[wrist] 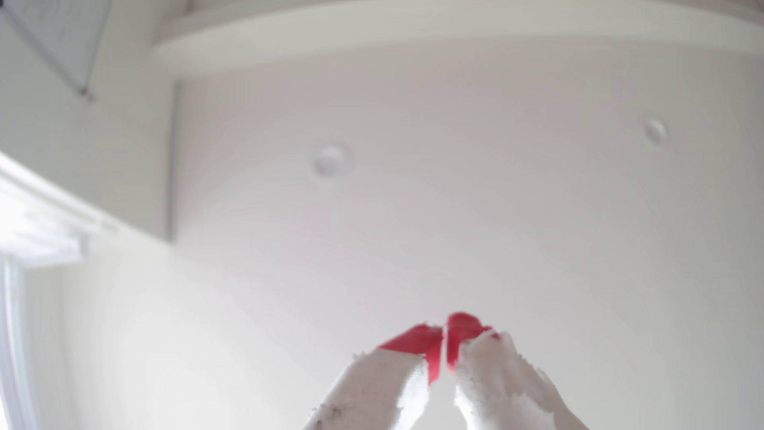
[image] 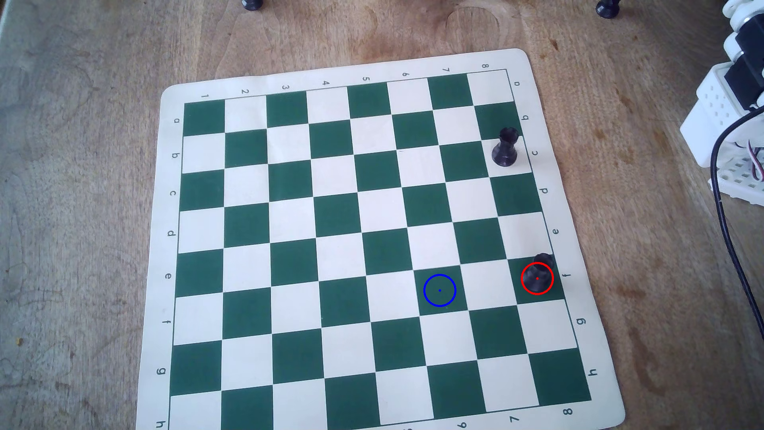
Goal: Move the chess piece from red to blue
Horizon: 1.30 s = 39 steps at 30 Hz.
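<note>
Rook (image: 538, 273), black, stands upright on a green square in the board's right-hand column, row f, overhead view; red ring (image: 537, 278) drawn around its base. Blue ring (image: 439, 290) marks an empty green square two columns to the left, same row. Second black rook (image: 505, 147) stands upright further up that right column. Gripper (wrist: 445, 330) in wrist view: red-taped fingertips (wrist: 413, 339) pressed together, nothing between them, aimed at a pale ceiling. Overhead view shows only white arm base (image: 727, 124), cropped at the right edge.

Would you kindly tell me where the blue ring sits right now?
In the overhead view the blue ring marks an empty green square, lower right of the chessboard, two squares left of the red-ringed rook.
</note>
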Each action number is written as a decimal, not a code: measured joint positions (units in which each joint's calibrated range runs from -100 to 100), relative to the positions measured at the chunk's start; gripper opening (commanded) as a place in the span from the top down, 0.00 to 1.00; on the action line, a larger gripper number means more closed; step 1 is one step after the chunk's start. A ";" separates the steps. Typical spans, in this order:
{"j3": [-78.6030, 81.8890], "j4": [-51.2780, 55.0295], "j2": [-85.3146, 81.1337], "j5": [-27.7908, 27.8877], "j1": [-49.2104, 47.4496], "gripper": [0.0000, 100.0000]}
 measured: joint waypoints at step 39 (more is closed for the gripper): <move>-55.49 187.09 18.35 -5.96 1.11 0.65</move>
